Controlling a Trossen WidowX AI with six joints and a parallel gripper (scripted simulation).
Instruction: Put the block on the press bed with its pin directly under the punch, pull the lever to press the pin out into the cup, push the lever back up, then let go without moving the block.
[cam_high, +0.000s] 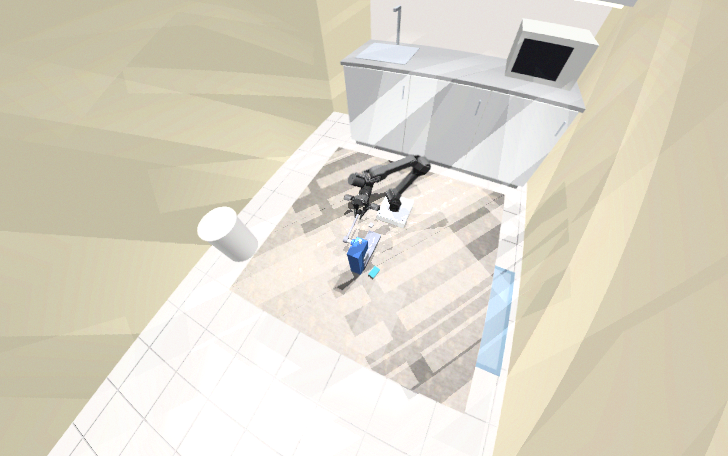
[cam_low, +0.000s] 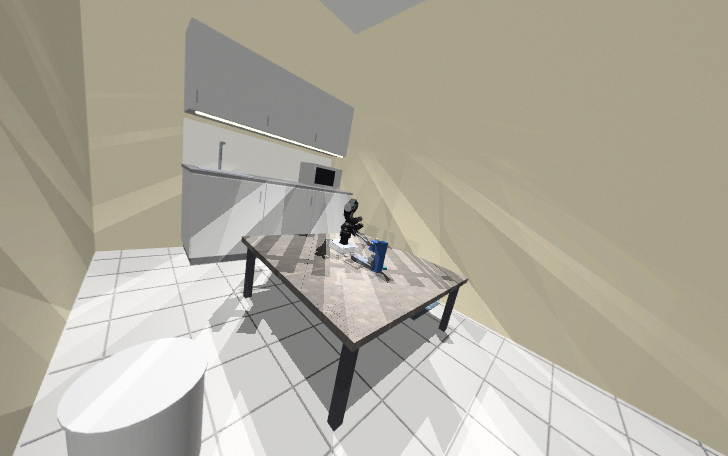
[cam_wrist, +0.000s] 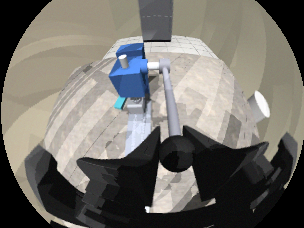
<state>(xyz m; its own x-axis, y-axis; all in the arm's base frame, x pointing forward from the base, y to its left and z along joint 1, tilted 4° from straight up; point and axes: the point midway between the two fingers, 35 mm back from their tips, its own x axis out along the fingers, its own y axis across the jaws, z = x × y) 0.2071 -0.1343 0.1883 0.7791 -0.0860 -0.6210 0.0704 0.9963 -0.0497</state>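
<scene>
The tool grips the lever's black knob; pin indiscernible

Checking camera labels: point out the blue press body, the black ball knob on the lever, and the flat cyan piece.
Blue boxy press body (cam_high: 356, 258) (cam_low: 380, 256) (cam_wrist: 131, 81): top, exterior, wrist; housing faces.
Black round lever knob (cam_wrist: 176, 154): wrist; ball's middle.
Flat cyan piece (cam_high: 373, 272) (cam_wrist: 120, 103): top, wrist; upper face.

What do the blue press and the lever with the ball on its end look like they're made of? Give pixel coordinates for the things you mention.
The blue press (cam_high: 357, 257) (cam_low: 380, 256) (cam_wrist: 131, 79): painted metal or plastic, judging by its even, flat colour. The lever (cam_high: 352, 227) (cam_wrist: 171, 102): probably metal, being smooth and grey; its black ball (cam_wrist: 176, 153) could be plastic.
</scene>
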